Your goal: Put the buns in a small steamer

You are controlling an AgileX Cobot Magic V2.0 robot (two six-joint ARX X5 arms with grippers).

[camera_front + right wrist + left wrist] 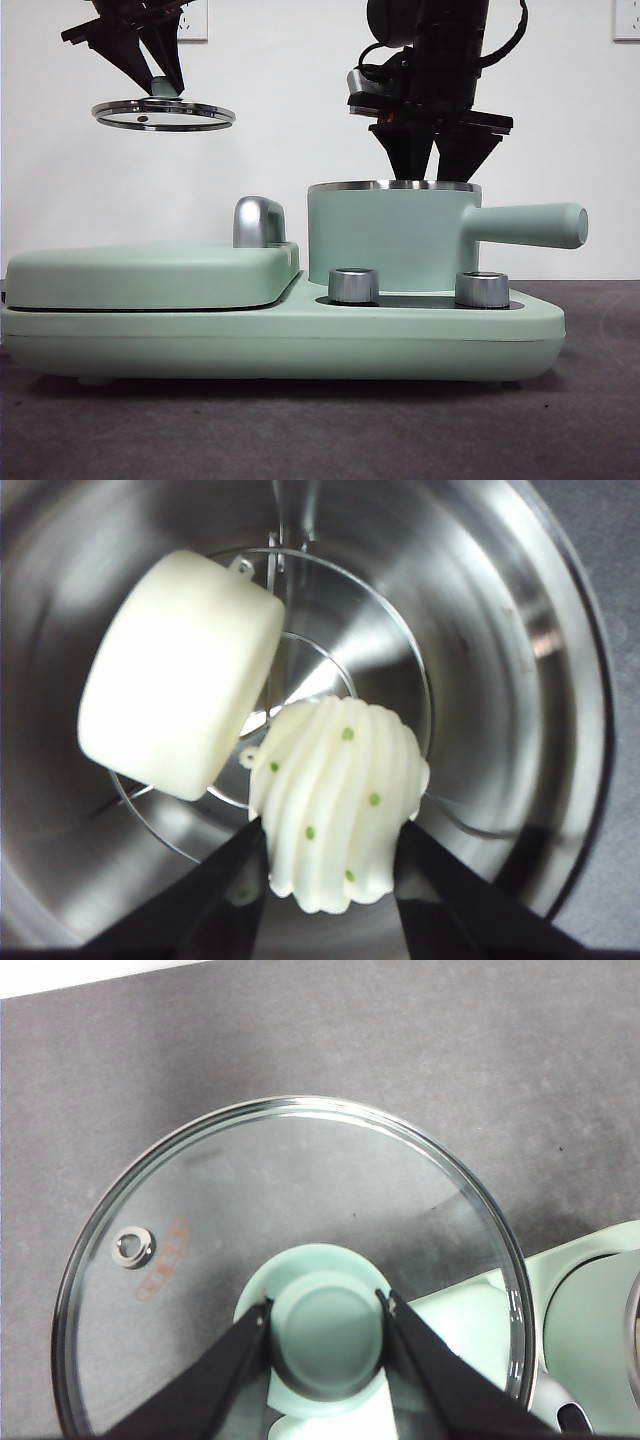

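The small steamer [390, 235] stands uncovered on the right of a mint-green cooker base. My right gripper [435, 165] reaches down into it from above. In the right wrist view, the smooth cylindrical bun [180, 675] lies inside on the wire rack of the steamer [500, 630]. The ridged, green-specked bun [335, 800] sits beside it, and my right gripper [332, 830] is shut on its sides. My left gripper [160, 85] hangs high at the upper left, shut on the green knob [325, 1335] of the glass lid [163, 115], held level in the air.
A flat mint-green griddle cover [150, 275] with a chrome handle [258, 222] fills the left half of the cooker base [280, 340]. Two steel dials [353, 285] [482, 289] sit in front of the steamer. Its straight handle [530, 225] points right. Dark table [300, 430] lies in front.
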